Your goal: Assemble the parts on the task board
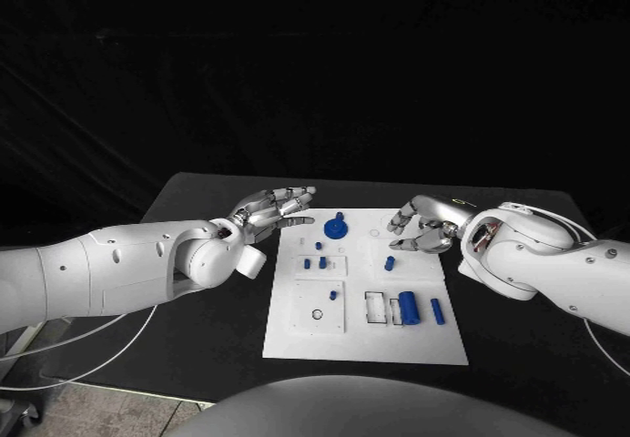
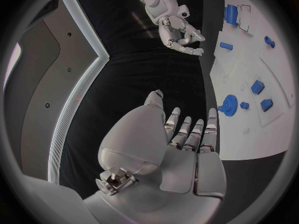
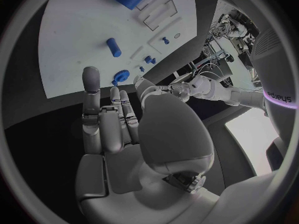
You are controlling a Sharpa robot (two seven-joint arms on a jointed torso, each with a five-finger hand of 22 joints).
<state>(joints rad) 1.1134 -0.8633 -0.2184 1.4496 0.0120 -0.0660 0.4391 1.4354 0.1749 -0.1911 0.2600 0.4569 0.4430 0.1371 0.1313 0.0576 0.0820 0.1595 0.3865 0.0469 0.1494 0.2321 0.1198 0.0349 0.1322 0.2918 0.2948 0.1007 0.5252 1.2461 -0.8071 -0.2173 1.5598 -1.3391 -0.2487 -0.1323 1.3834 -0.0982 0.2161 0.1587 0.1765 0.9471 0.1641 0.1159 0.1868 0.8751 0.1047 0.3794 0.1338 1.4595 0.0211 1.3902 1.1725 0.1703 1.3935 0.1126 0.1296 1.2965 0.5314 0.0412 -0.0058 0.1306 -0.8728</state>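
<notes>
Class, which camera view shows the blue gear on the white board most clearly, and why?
The left wrist view: the blue gear sits close, teeth visible, just beyond the left hand. The head view shows the gear small, at the task board's far end. The right wrist view shows it small and partly hidden.

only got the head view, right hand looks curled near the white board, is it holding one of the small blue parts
Observer: No. The right wrist view shows the silver right hand with its fingers partly curled and nothing between them.
Operator: ok and the left hand, anything in the palm
Observer: Nothing. In the left wrist view the silver left hand is flat, with straight, slightly spread fingers, over the black table.
Operator: is it touching the blue wheel thing
Observer: No. That view shows a gap between its fingertips and the blue toothed wheel part, which lies on the white task board.
</notes>
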